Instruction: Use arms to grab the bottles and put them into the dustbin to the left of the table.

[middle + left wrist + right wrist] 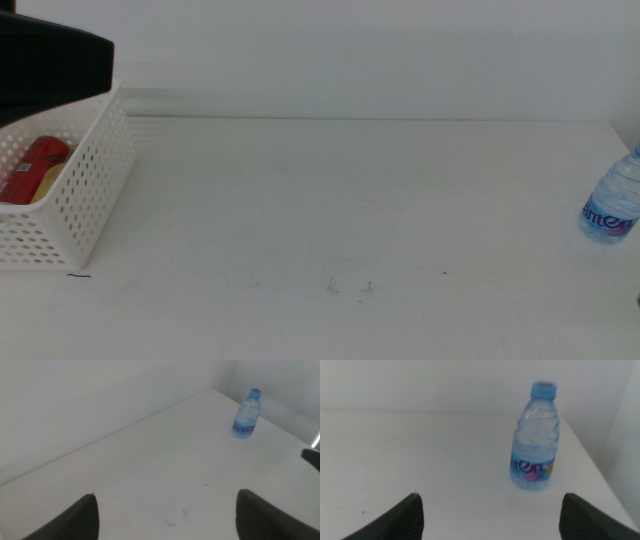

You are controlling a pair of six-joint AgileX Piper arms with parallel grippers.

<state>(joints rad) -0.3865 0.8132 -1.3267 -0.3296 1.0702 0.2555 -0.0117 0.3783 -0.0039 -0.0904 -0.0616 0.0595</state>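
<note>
At far left on the surface (320,220), white perforated bin (90,190), red can (35,165) inside with something yellow beside it, hard to make out. Above the bin, a dark arm (50,60), cut off by the edge. Left claw (165,512) spread wide, holding nothing. At far right, upright clear bottle (612,200), blue cap, blue label, partly cropped. Right claw (492,515) wide open, empty, facing the bottle, apart from it.

The clear blue-labelled water bottle (611,204) is cut off by the middle view's right edge, cap unseen. A blurred black arm (45,62) hides the far-left white perforated basket's (85,195) rim. The red can (33,166) inside shows partly.
</note>
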